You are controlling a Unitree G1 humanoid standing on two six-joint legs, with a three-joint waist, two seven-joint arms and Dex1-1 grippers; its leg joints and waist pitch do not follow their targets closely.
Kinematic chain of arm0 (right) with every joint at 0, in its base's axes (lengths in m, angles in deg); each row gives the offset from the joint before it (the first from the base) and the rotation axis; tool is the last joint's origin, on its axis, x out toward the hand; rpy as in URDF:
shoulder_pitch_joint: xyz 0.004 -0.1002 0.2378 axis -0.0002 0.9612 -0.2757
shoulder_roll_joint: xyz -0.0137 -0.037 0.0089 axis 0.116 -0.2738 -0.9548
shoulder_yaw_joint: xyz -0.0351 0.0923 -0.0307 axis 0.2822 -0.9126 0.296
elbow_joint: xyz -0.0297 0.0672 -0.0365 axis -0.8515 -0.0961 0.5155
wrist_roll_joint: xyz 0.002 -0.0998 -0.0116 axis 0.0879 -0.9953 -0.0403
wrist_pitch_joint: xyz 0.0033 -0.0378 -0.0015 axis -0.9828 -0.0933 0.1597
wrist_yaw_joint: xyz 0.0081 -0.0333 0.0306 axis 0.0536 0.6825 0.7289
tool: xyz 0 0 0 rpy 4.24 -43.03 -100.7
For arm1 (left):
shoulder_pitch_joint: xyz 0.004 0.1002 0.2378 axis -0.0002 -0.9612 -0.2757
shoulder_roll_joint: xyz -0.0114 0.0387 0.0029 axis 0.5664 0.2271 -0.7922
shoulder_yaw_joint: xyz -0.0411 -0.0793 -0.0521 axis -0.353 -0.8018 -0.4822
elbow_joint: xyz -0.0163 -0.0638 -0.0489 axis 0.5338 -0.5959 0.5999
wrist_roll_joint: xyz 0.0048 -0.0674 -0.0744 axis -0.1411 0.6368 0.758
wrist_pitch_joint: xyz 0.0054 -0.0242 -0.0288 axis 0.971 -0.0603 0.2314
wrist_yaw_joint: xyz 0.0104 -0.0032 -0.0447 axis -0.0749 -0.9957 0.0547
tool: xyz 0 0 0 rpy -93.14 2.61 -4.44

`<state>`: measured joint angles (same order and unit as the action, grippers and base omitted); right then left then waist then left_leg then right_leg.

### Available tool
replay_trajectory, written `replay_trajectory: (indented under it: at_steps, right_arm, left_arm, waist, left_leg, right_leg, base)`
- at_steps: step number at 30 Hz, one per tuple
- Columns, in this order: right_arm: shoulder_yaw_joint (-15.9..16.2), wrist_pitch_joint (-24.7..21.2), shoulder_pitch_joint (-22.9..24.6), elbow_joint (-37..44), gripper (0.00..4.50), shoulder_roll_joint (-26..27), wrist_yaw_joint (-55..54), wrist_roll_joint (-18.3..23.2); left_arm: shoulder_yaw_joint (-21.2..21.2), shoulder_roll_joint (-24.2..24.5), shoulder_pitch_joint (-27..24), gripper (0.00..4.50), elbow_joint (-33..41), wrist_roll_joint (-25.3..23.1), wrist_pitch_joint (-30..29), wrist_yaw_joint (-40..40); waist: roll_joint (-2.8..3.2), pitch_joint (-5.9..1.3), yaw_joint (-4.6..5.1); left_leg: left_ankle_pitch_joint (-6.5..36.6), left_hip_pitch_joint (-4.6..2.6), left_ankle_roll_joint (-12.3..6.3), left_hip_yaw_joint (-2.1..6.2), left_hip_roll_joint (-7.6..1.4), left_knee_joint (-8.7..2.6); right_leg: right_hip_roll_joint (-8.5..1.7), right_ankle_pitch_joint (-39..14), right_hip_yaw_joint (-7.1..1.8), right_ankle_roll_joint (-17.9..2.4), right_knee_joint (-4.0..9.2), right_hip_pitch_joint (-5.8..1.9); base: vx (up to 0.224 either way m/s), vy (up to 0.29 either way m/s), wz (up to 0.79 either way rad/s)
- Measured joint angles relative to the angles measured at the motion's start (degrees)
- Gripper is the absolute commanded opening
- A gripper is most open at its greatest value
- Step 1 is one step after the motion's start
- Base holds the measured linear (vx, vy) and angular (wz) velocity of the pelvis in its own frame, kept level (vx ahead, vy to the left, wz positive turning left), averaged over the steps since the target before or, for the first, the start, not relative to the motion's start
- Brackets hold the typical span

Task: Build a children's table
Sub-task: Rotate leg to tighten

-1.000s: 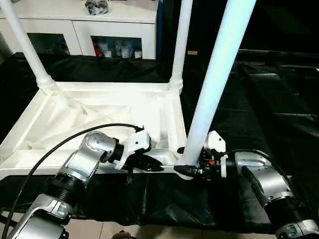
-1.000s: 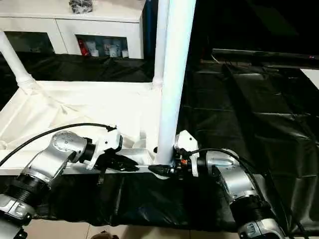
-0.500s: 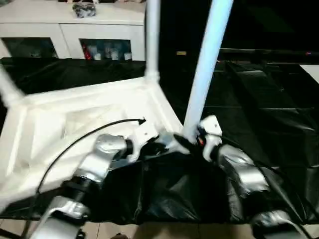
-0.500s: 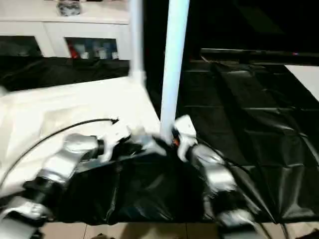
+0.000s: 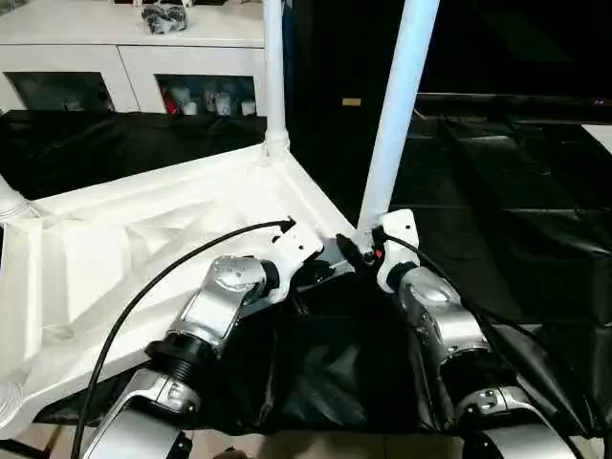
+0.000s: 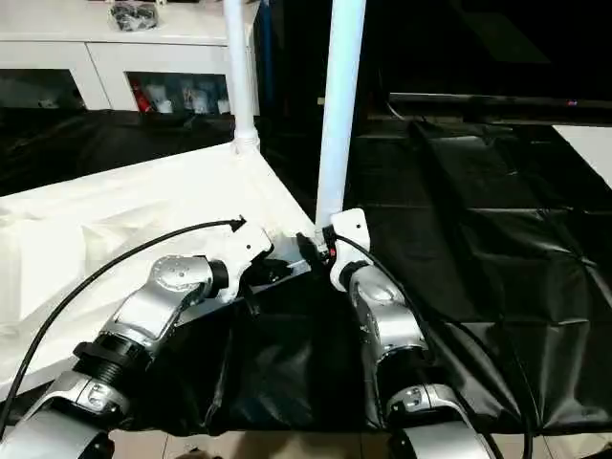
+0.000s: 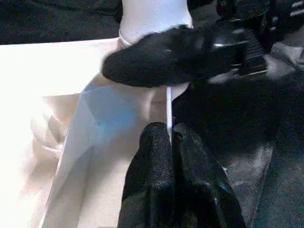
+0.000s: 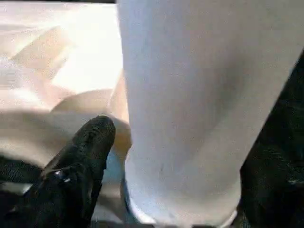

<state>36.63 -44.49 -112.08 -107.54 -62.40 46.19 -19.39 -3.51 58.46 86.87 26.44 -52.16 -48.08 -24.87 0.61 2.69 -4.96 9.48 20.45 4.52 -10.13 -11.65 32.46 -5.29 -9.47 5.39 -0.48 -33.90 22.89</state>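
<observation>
The white table top lies upside down on the black-draped surface, ribbed underside up. A tall white leg stands in its near right corner socket, and another leg stands in the far corner. My left gripper is shut on the thin rim of the top just beside that near corner, fingertips pinched together on the edge. My right gripper is at the base of the near leg, one black finger standing clear of the tube; the other finger is hidden behind it.
A white cabinet with small items stands behind the black drape. A leg stub rises at the far left corner. A black cable arcs over my left forearm. The drape's front edge and floor lie just below my arms.
The table top has swung round: its near right corner, with the leg and both grippers on it, has moved away from me. The head camera has shifted as well.
</observation>
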Motion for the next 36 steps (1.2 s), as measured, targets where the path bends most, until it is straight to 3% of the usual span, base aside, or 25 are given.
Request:
replay_trajectory:
  at_steps: [7, 16, 28, 33, 36]
  right_arm:
    - [3.7, 1.5, 4.1, 6.1, 3.72, -5.6, 16.6, 1.9]
    - [7.3, -2.1, 6.3, 12.0, 3.72, -11.4, 33.1, 4.8]
    - [7.5, -4.4, 7.3, 14.6, 2.78, -12.3, 36.3, 5.1]
    - [7.4, -4.5, 7.4, 14.6, 2.73, -12.0, 35.6, 5.0]
    - [5.8, -3.2, 6.9, 12.1, 2.72, -8.9, 28.0, 3.7]
  left_arm:
    - [1.2, 5.6, -2.0, 0.0, 2.9, 3.5, 2.9, 11.9]
    - [1.6, 9.8, -1.7, 0.0, 1.4, 5.3, 6.7, 21.3]
    - [2.1, 10.8, -1.0, 0.0, -0.3, 6.4, 7.8, 25.7]
    - [2.0, 10.7, -1.0, 0.0, -0.3, 6.4, 7.5, 25.5]
    - [0.8, 9.6, -1.1, 0.0, -1.0, 6.0, 6.2, 20.8]
  waist:
    - [0.01, 0.0, -0.3]
    - [-0.06, 0.03, -1.18]
    - [-0.06, 0.03, -1.66]
    - [-0.08, 0.02, -1.65]
    - [-0.13, -0.01, -1.38]
  left_leg:
    - [0.0, 0.12, 0.0, -0.01, -0.05, -0.16]
    - [0.0, 0.32, 0.0, -0.05, -0.1, 0.02]
    - [0.0, 0.34, 0.0, -0.05, -0.11, 0.02]
    - [0.0, 0.33, 0.0, -0.05, -0.11, 0.02]
    - [0.0, 0.18, 0.0, -0.04, -0.11, 0.02]
  right_leg:
    - [0.05, 0.0, 0.04, -0.2, -0.02, 0.13]
    - [0.03, -0.1, 0.02, -0.2, -0.05, 0.12]
    - [0.03, -0.1, 0.02, -0.2, -0.09, 0.1]
    - [0.03, -0.1, 0.03, -0.2, -0.1, 0.1]
    - [0.03, -0.1, 0.02, 0.0, -0.14, 0.04]
  base:
    - [0.0, 0.0, 0.0]
    - [0.0, 0.0, 0.0]
    - [0.0, 0.0, 0.0]
    - [0.0, 0.0, 0.0]
    - [0.0, 0.0, 0.0]
